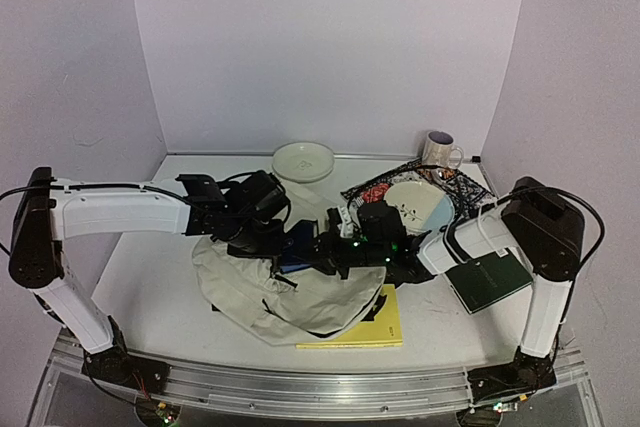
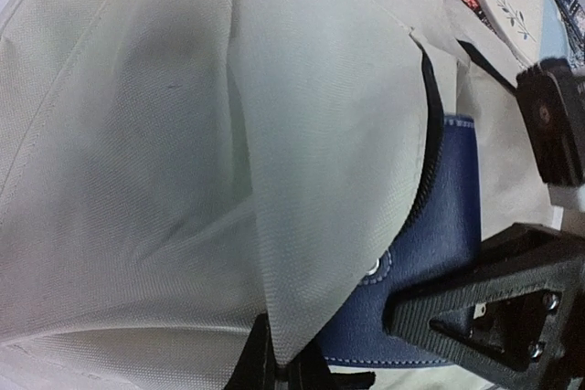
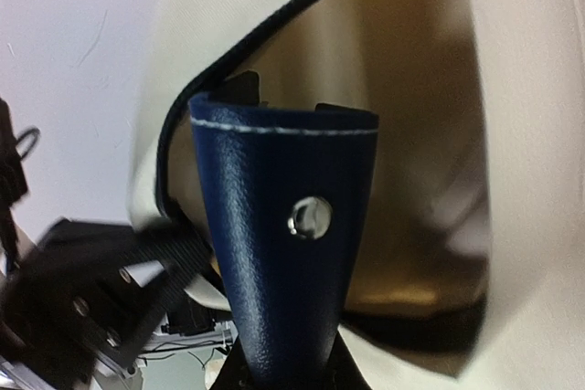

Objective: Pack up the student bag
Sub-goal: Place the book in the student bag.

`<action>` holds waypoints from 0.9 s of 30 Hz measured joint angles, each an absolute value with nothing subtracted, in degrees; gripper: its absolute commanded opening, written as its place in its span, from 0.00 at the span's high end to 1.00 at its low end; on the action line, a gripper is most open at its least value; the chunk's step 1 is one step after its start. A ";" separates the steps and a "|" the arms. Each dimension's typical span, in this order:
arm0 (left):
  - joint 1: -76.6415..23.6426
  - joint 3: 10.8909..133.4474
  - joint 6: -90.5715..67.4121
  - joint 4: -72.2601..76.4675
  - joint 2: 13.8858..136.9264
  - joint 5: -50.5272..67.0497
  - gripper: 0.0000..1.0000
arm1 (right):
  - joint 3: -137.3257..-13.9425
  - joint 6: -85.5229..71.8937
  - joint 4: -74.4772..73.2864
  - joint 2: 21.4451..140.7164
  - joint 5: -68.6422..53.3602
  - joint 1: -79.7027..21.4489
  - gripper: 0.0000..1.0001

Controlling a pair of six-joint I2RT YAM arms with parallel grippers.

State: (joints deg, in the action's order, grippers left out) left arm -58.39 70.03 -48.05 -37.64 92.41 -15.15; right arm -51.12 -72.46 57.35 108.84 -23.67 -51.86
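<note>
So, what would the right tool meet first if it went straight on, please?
Probably the lining inside the bag: the right tool holds a blue pouch aimed into its open mouth; depth is unclear.

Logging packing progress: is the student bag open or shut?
Open: the student bag gapes along its black zipper in the right wrist view, its inside visible behind the blue pouch.

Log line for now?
left end effector: shut on cream fabric backpack | right end effector: shut on navy faux-leather pouch | pouch: at zipper opening
</note>
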 measured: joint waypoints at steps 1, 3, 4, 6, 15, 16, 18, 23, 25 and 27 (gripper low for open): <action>-58.39 69.46 -48.12 -36.97 92.01 -14.75 1.00 | -51.96 -72.49 57.57 109.36 -23.60 -51.70 1.00; -58.37 68.53 -48.25 -35.74 91.10 -13.70 1.00 | -54.25 -72.64 58.18 110.84 -23.63 -51.55 1.00; -58.37 68.18 -48.32 -35.05 90.69 -13.16 1.00 | -55.12 -72.68 58.32 111.44 -23.75 -51.53 1.00; -58.37 67.43 -48.48 -33.48 89.92 -11.94 1.00 | -57.76 -72.81 58.47 113.31 -24.12 -51.53 1.00; -58.50 65.86 -48.49 -29.26 88.77 -9.11 1.00 | -65.22 -70.85 56.18 120.56 -23.49 -51.68 0.93; -58.50 65.77 -48.45 -29.14 88.77 -9.10 1.00 | -66.08 -70.13 55.30 120.94 -23.45 -51.81 0.90; -58.48 65.24 -48.27 -28.50 88.75 -9.13 1.00 | -67.30 -68.65 53.55 121.29 -23.35 -51.90 0.85; -58.50 63.88 -47.74 -27.12 88.43 -9.24 1.00 | -69.06 -64.82 50.04 121.56 -23.73 -52.32 0.69; -58.50 63.21 -47.55 -26.47 87.98 -9.59 1.00 | -69.12 -62.75 48.70 121.56 -23.84 -52.38 0.61; -58.50 62.44 -47.46 -25.70 87.52 -9.96 1.00 | -69.14 -61.01 47.33 121.51 -23.97 -52.47 0.55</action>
